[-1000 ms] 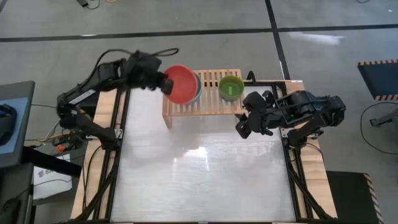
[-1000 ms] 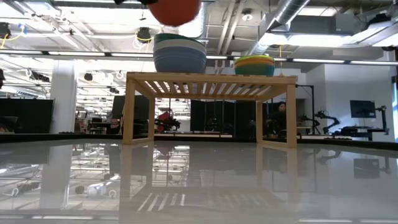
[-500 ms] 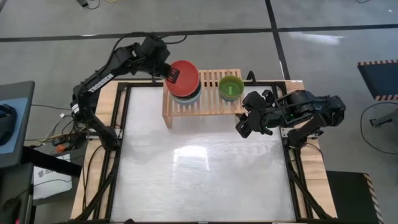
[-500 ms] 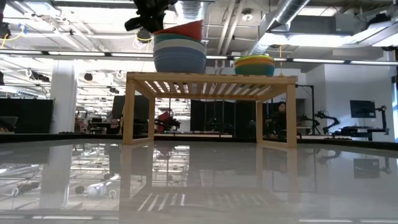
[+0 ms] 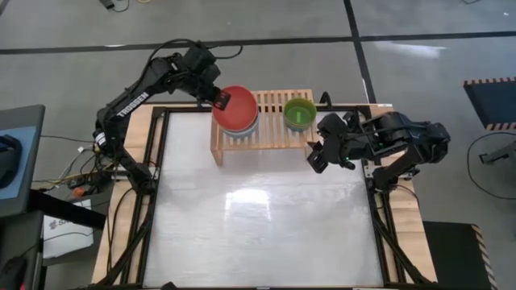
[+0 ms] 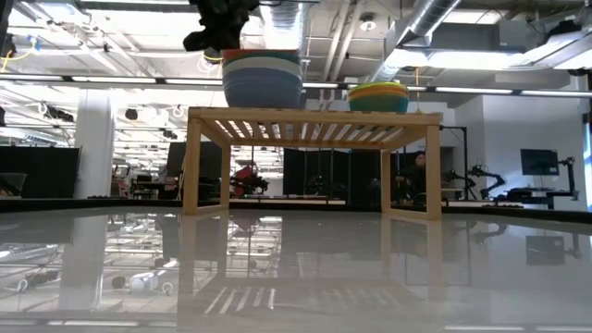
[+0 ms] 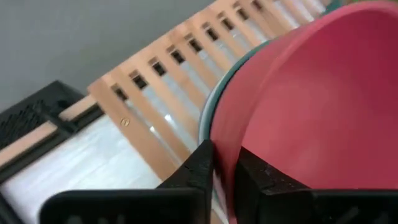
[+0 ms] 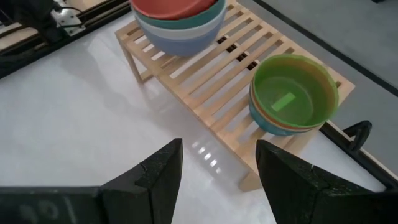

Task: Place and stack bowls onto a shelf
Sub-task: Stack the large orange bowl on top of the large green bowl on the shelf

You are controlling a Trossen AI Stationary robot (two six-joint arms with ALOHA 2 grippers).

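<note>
My left gripper (image 5: pixel 219 98) sits at the upper centre-left of the high view, over the left end of the shelf (image 5: pixel 274 137). In the left wrist view my fingers (image 7: pixel 200 167) stand nearly closed, pinching the near rim of the red-orange bowl (image 5: pixel 236 108) with one finger outside the wall and one inside. The gap between them is only as wide as the rim.

The red-orange bowl sits nested on top of the left stack (image 6: pixel 263 76). In the low view that stack reads, from the bottom, slate blue, then paler bands, then a thin orange edge at the top, and it appears level on the slats. In the right wrist view the red-orange bowl (image 8: pixel 177 7) lies inside a teal one, which lies inside the slate blue one.

The second stack stands on the right half of the shelf, well apart from the first. Its top piece is the lime green bowl (image 5: pixel 299 112), with cyan and orange rims showing beneath it in the right wrist view (image 8: pixel 293 93).

My right gripper (image 5: pixel 314 158) hangs at the centre-right of the high view, just off the right front corner of the shelf, above the white bench (image 5: pixel 258 217). In the right wrist view its fingers (image 8: pixel 155 174) are spread wide and hold nothing.
</note>
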